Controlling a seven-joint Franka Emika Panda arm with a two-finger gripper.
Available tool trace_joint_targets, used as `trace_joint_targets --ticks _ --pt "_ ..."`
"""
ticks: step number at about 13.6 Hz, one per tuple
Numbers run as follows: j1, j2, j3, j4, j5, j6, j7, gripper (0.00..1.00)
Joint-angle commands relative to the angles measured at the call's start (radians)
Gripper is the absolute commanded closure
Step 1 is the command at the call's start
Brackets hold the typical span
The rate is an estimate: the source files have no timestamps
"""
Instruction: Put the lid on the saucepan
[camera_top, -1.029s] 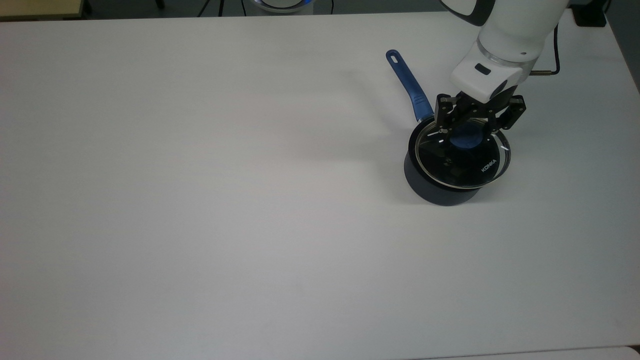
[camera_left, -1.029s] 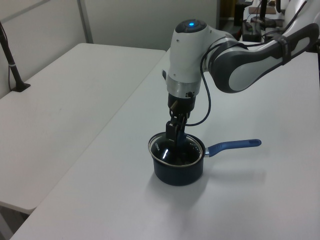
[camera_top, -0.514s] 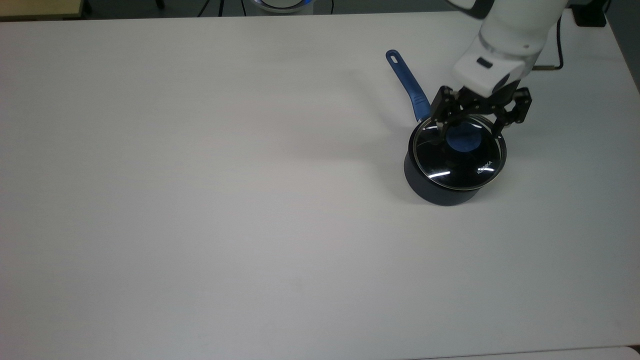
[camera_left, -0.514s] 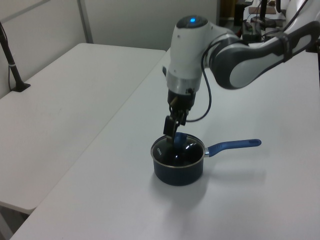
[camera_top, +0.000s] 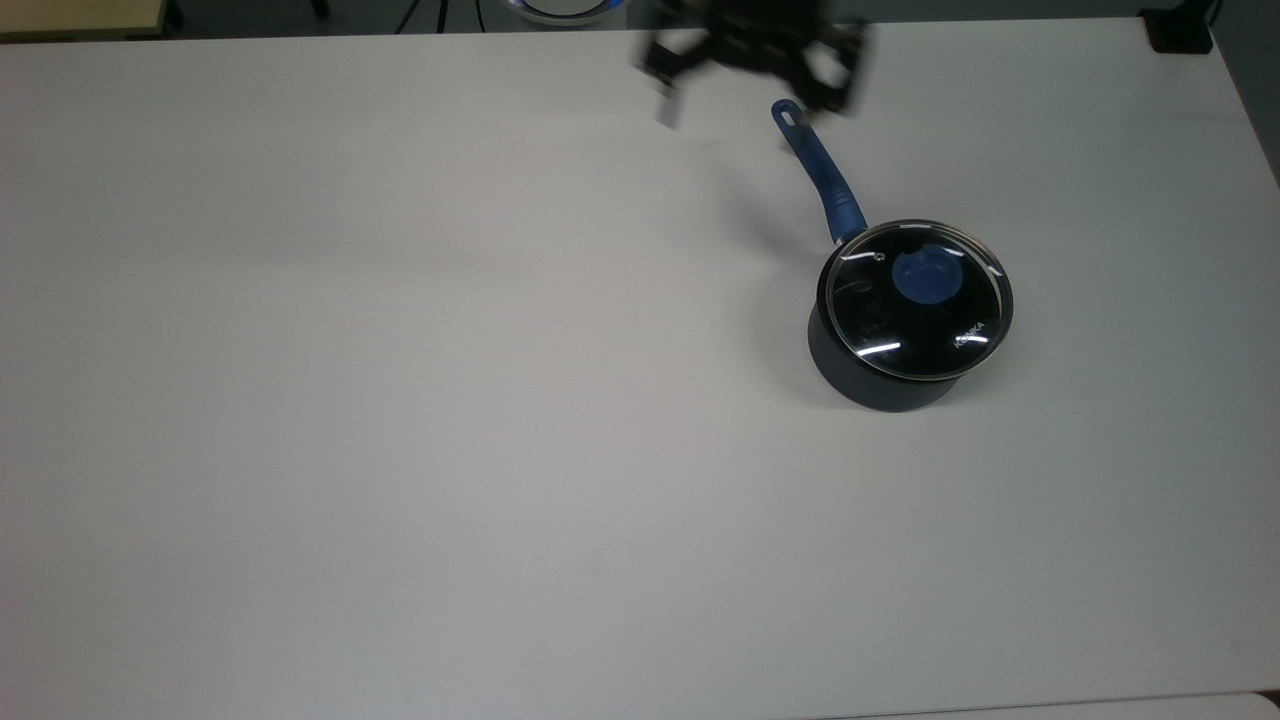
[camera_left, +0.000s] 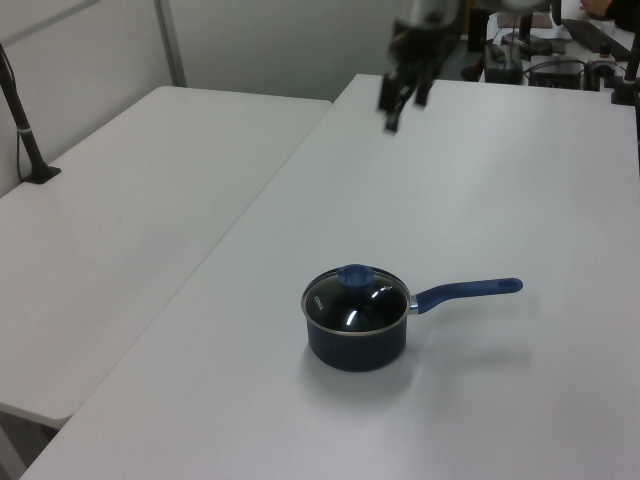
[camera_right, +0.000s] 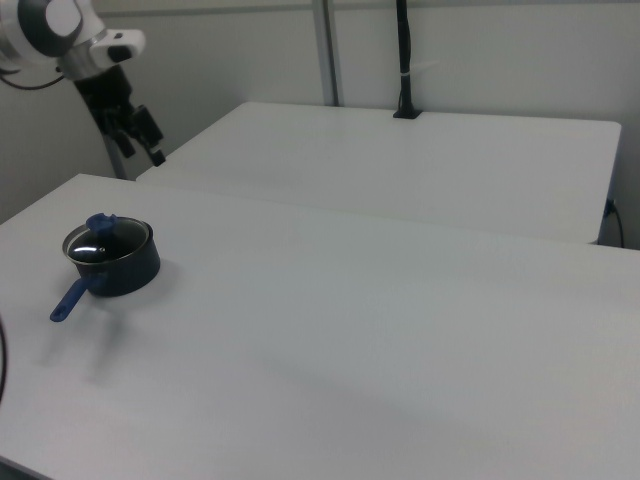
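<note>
Lid (camera_top: 917, 298): sits flat on saucepan (camera_top: 880, 375), blue knob up, rim seated all round.
Saucepan: on white table (camera_top: 400, 400), handle toward top view's upper left.
Gripper (camera_top: 752, 60): high above table, well apart from pan, fingers spread, holding nothing.

On my right view the saucepan (camera_right: 112, 268) sits on the white table (camera_right: 380, 330) at about nine o'clock, the lid (camera_right: 106, 238) resting flat on its rim, blue knob up. Its handle points toward seven o'clock. The gripper (camera_right: 143, 142) hangs at eleven o'clock, well apart, empty, fingers spread.
</note>
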Motion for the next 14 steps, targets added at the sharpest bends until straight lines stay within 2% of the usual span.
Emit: trace_joint_targets --ticks 1,2,3,5,8,14 --pt "-0.104 -0.202 -0.091 -0.179 0.117 -0.07 -0.102 0.0" --pt "-0.097 -0.227 -0.167 -0.193 0.131 -0.089 -0.15 0.0" --pt "-0.1 -0.23 -0.21 -0.193 0.136 -0.097 -0.203 0.0" --pt "-0.124 -0.221 -0.243 -0.193 0.138 -0.085 -0.311 0.0" --pt "-0.137 -0.218 -0.251 -0.192 0.138 -0.045 -0.49 0.0" --pt "-0.137 -0.207 -0.254 -0.187 0.136 -0.006 -0.512 0.0"
